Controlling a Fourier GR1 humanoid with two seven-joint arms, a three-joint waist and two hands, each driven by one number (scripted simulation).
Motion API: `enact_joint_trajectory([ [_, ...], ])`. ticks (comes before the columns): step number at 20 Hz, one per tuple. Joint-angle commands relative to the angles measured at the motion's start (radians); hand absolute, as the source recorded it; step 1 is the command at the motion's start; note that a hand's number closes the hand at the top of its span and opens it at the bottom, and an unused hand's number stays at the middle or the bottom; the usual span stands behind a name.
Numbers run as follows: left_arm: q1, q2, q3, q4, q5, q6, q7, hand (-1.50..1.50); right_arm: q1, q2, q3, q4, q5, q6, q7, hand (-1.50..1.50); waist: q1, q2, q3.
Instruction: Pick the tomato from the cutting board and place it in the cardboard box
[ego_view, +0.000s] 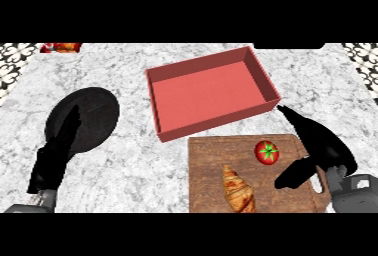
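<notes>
Your tomato (267, 151) sits on cutting board (251, 175) near its far right corner, croissant (238, 190) beside it. Right hand (317, 147) released, fingers spread just right of tomato, not touching. Red box (210, 92) beyond board. Left hand (59, 145) released, over black plate (92, 117) near table's left edge.

Counter top (133, 165): grey-and-white marbled stone, filling nearly the whole view and lying under even light. Patterned tiling (16, 60): black-and-white ornamental motif, showing at the upper left and upper right corners beyond the counter's edges. Dark strip (288, 46): sitting at the top edge, upper right; what it is cannot be told.
</notes>
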Motion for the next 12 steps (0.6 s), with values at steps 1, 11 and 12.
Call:
enact_joint_trajectory([
  [1, 0.034, -0.037, -0.014, -0.089, -0.06, 0.022, 0.06, 0.0, 0.009, 0.056, -0.015, 0.021, 0.06, 0.029, 0.042, -1.5, 0.001, 0.0, 0.001],
  [11, 0.028, -0.06, 0.084, -0.047, -0.066, -0.091, 0.019, 0.0, 0.06, 0.146, -0.048, 0.106, 0.203, 0.063, -0.004, -1.5, -0.001, 0.001, 0.001],
  [12, 0.023, -0.077, 0.093, -0.012, -0.075, -0.098, 0.009, 0.0, 0.076, 0.157, -0.043, 0.028, 0.199, 0.113, 0.051, -1.5, -0.003, 0.001, 0.001],
])
